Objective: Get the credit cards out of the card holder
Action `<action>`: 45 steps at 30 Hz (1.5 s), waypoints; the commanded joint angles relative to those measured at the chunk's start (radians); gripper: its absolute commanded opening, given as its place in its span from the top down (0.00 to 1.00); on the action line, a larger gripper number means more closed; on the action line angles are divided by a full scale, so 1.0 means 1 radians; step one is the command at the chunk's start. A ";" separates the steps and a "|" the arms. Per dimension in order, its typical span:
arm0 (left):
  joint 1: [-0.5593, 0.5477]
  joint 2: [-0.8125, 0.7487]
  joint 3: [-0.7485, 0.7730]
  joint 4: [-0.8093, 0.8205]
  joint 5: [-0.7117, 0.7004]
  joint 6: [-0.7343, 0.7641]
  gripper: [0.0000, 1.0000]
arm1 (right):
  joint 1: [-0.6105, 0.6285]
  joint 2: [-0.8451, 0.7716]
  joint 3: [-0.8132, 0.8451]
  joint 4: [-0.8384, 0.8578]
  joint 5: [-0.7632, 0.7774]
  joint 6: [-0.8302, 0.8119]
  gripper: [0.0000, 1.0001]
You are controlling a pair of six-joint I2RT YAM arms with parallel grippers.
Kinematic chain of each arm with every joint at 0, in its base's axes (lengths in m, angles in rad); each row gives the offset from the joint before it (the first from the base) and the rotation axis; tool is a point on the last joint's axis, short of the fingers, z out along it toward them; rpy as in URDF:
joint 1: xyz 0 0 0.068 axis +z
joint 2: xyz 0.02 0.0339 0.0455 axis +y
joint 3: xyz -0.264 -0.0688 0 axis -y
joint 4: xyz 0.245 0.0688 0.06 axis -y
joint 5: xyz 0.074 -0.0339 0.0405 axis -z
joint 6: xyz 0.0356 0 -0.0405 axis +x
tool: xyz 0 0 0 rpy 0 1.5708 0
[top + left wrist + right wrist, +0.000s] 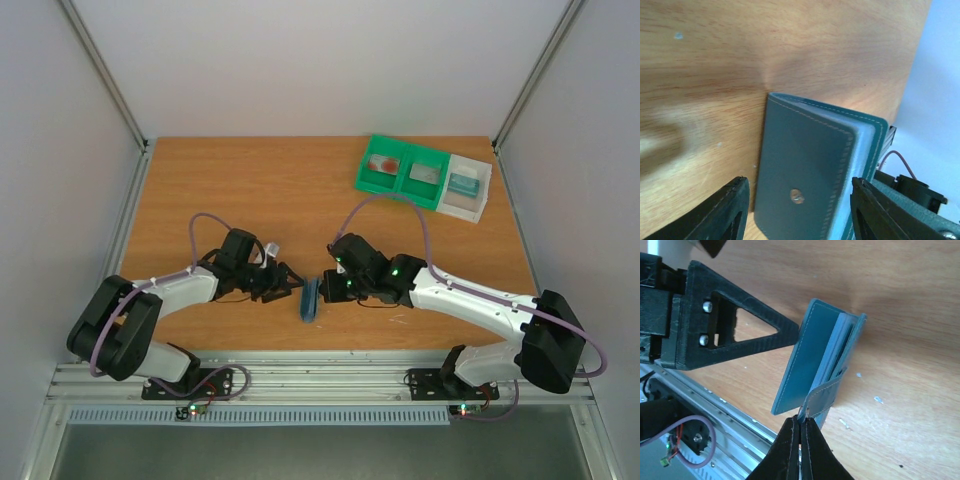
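Left wrist: card holder (805, 175) on edge just beyond half-open left end effector (799, 200). Right end effector (801, 427) clamped on its strap (822, 390).

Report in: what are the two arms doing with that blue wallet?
Right jaws shut on wallet strap. Left jaws open, both left of wallet. Wallet on edge on table, folded shut. Nothing blocking.

Slate-blue card holder (309, 298) stands on edge, strap pinched in the right claw (801, 425), just in front of the fingers of the left claw (796, 200); a reddish credit card (383, 163) lies well beyond both.
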 commanded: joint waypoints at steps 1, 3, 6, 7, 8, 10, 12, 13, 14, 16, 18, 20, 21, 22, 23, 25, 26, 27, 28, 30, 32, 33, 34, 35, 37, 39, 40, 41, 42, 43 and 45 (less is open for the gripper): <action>-0.004 0.006 -0.020 0.141 0.075 -0.028 0.42 | 0.007 -0.022 0.004 0.089 -0.039 -0.003 0.99; -0.004 0.012 -0.027 0.160 0.085 -0.038 0.42 | 0.007 -0.025 -0.007 0.107 -0.028 0.001 0.99; -0.004 0.022 -0.034 0.162 0.073 -0.034 0.41 | 0.007 -0.016 -0.013 0.105 -0.015 0.011 0.99; -0.004 0.025 -0.034 0.160 0.068 -0.032 0.43 | 0.007 -0.014 -0.016 0.103 -0.014 0.012 0.99; -0.004 0.029 -0.035 0.154 0.063 -0.029 0.47 | 0.007 -0.014 -0.020 0.100 -0.014 0.012 0.99; -0.004 0.040 -0.027 0.133 0.053 -0.021 0.54 | 0.008 -0.020 -0.027 0.085 0.008 0.008 0.99; -0.004 0.046 -0.026 0.130 0.052 -0.014 0.55 | 0.007 -0.031 -0.044 0.069 0.046 0.009 0.99; -0.004 0.043 -0.025 0.129 0.049 -0.014 0.56 | 0.007 -0.034 -0.052 0.058 0.061 0.011 0.99; -0.004 0.040 -0.024 0.127 0.046 -0.013 0.57 | 0.006 -0.038 -0.058 0.044 0.077 0.011 0.99; -0.004 0.034 -0.021 0.114 0.035 -0.008 0.59 | 0.006 -0.038 -0.072 0.018 0.108 0.012 0.99; -0.004 0.035 -0.021 0.111 0.028 -0.005 0.63 | 0.006 -0.043 -0.103 0.025 0.122 0.013 0.99; -0.004 0.045 -0.019 0.117 0.030 -0.006 0.65 | 0.006 -0.055 -0.144 0.058 0.126 0.014 0.99; -0.004 0.052 -0.018 0.119 0.028 -0.005 0.66 | 0.005 -0.058 -0.158 0.066 0.130 0.017 0.98; -0.004 0.061 -0.017 0.118 0.024 -0.004 0.66 | 0.005 -0.059 -0.168 0.069 0.136 0.018 0.98; -0.004 0.071 -0.014 0.121 0.026 -0.003 0.66 | 0.006 -0.057 -0.172 0.066 0.139 0.018 0.97; -0.004 0.090 -0.015 0.145 0.041 -0.009 0.66 | 0.006 -0.052 -0.169 0.052 0.139 0.017 0.95; -0.004 0.096 -0.014 0.149 0.042 -0.012 0.66 | 0.006 -0.050 -0.165 0.045 0.167 0.016 0.94; -0.004 0.099 -0.013 0.149 0.038 -0.013 0.66 | 0.006 -0.051 -0.165 0.041 0.177 0.014 0.93; -0.004 0.102 -0.011 0.144 0.033 -0.011 0.67 | 0.006 -0.053 -0.164 0.039 0.185 0.012 0.91; -0.004 0.112 -0.007 0.138 0.026 -0.006 0.71 | 0.005 -0.058 -0.160 0.022 0.200 0.012 0.86; -0.006 0.114 -0.007 0.144 0.028 -0.008 0.75 | 0.006 -0.065 -0.141 -0.011 0.206 0.010 0.81; -0.006 0.113 -0.009 0.146 0.027 -0.010 0.76 | 0.006 -0.066 -0.128 -0.035 0.206 0.007 0.79; -0.006 0.110 -0.012 0.147 0.024 -0.011 0.78 | 0.005 -0.068 -0.113 -0.058 0.205 0.008 0.77; -0.006 0.106 -0.014 0.146 0.020 -0.013 0.79 | 0.005 -0.068 -0.096 -0.084 0.206 0.008 0.75; -0.007 0.100 -0.019 0.144 0.019 -0.013 0.80 | 0.006 -0.070 -0.062 -0.123 0.202 0.007 0.71; -0.008 0.093 -0.023 0.145 0.019 -0.014 0.82 | 0.006 -0.077 -0.038 -0.139 0.209 -0.008 0.67; -0.009 0.091 -0.024 0.145 0.019 -0.015 0.83 | 0.006 -0.079 -0.030 -0.146 0.216 -0.012 0.65; -0.010 0.091 -0.026 0.146 0.018 -0.015 0.84 | 0.006 -0.084 -0.020 -0.156 0.218 -0.014 0.64; -0.010 0.090 -0.027 0.148 0.018 -0.017 0.86 | 0.006 -0.085 -0.004 -0.167 0.213 -0.017 0.63; -0.012 0.089 -0.028 0.149 0.019 -0.019 0.88 | 0.006 -0.086 0.013 -0.173 0.198 -0.019 0.62; -0.012 0.088 -0.030 0.144 0.023 -0.026 0.93 | 0.006 -0.089 0.034 -0.162 0.157 -0.020 0.61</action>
